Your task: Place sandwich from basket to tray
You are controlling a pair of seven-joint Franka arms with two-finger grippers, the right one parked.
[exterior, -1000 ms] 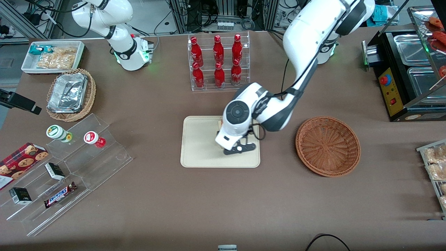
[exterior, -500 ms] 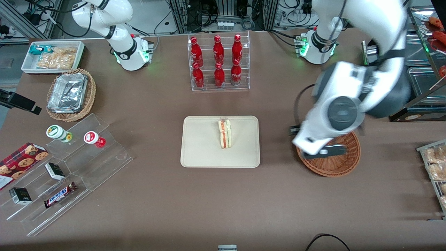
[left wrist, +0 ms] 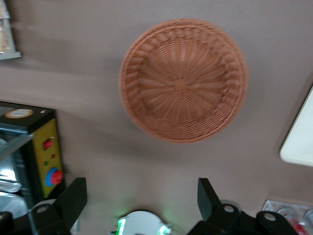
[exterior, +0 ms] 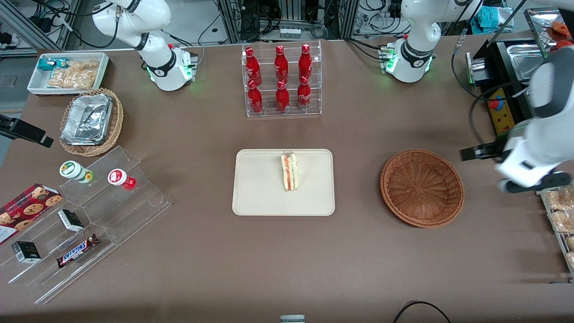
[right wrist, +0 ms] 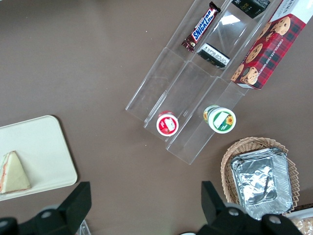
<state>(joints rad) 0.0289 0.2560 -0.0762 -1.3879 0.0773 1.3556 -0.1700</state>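
You can see only part of the hand (exterior: 529,179) in the front view, where it is blurry at the working arm's end of the worktop (exterior: 197,251), close to the basket (exterior: 422,188). In the wrist view its two fingers (left wrist: 73,200) stand wide apart with nothing between them. The basket has nothing in it, and the sandwich (exterior: 289,171) sits on its edge on the tray (exterior: 255,197).

A robotics lab staged as a snack shop. Cables and metal framing (exterior: 251,18) edge a brown table (exterior: 202,251) bearing an acrylic rack of red bottles (exterior: 281,80), tiered displays with a Snickers bar (exterior: 77,251), and a hot-food warmer (exterior: 520,89).
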